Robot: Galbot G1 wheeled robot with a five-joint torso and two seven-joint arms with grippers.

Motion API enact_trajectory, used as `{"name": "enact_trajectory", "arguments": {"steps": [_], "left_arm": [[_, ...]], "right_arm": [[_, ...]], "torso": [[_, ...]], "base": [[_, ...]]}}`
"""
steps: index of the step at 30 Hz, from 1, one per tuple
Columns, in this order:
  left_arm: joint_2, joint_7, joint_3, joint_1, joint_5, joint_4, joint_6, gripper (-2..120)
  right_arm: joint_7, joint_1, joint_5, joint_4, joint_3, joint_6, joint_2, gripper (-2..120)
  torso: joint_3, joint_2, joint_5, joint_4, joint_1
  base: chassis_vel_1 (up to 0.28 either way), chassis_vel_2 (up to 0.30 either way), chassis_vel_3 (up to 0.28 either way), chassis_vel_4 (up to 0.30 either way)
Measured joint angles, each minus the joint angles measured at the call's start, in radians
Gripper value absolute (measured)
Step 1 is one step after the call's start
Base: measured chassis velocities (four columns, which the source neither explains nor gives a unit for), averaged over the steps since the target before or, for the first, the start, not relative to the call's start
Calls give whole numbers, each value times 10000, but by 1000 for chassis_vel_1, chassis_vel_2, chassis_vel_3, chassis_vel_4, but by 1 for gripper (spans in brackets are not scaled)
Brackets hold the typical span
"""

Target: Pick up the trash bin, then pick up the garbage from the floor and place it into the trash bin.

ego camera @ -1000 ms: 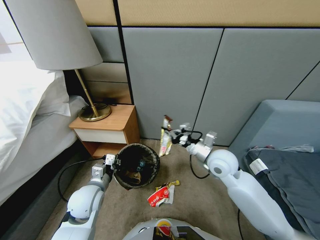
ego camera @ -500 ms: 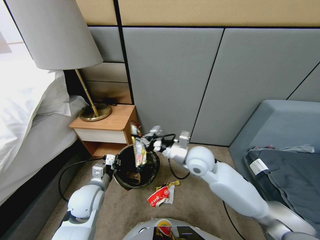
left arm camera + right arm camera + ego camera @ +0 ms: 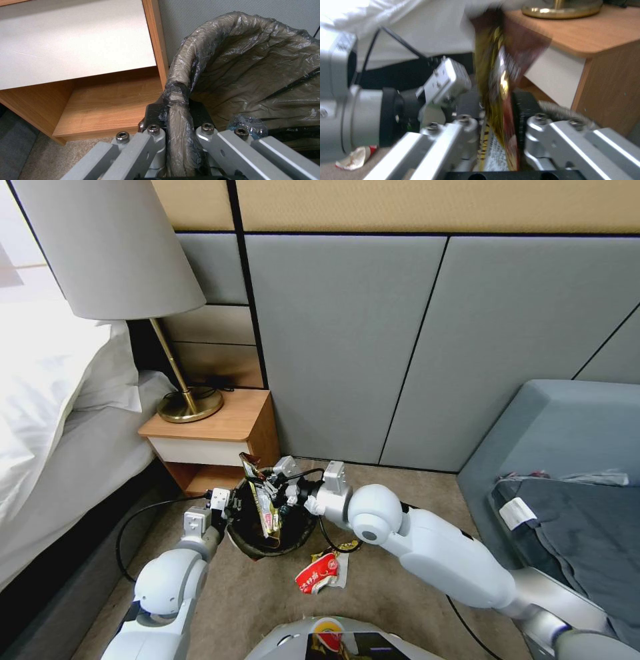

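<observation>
Step in hand: depositing one piece of garbage into the trash bin.

Left gripper: fingers closed on the bin's rim, liner bag pinched between them. It holds the bin just off the nightstand, at about 5 o'clock from its open shelf in the head view.

Right gripper: fingers opening around a yellow-and-brown wrapper, which stands nearly upright between them. In the head view the wrapper hangs over the bin's mouth, lower end already inside the rim.

Floor: red-and-white snack packet lies on the carpet at roughly 5 o'clock from the bin, near it but apart; a small yellow wrapper sits just beside the packet, at its 1 o'clock.

Judgement: bin pick-up done, task partway along, at least two pieces left. Next move calls for spreading the right fingers wider so the wrapper drops clear; being tall and light, it may cling to a finger or catch on the rim.
</observation>
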Motion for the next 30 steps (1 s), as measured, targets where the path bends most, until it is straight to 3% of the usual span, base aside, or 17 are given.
{"name": "enact_trajectory", "arguments": {"steps": [19,30], "left_arm": [[69,26,-28,-167,-122,187,22,4],[17,27,-94,-199,-137,268,22,4]], "right_arm": [[271,234,-260,-193,-185,-230,369,96],[857,259,600,658,562,-237,18,100]], "torso": [[0,0,0,0,0],[0,0,1,0,-1]], "base": [[0,0,0,0],[0,0,0,0]]}}
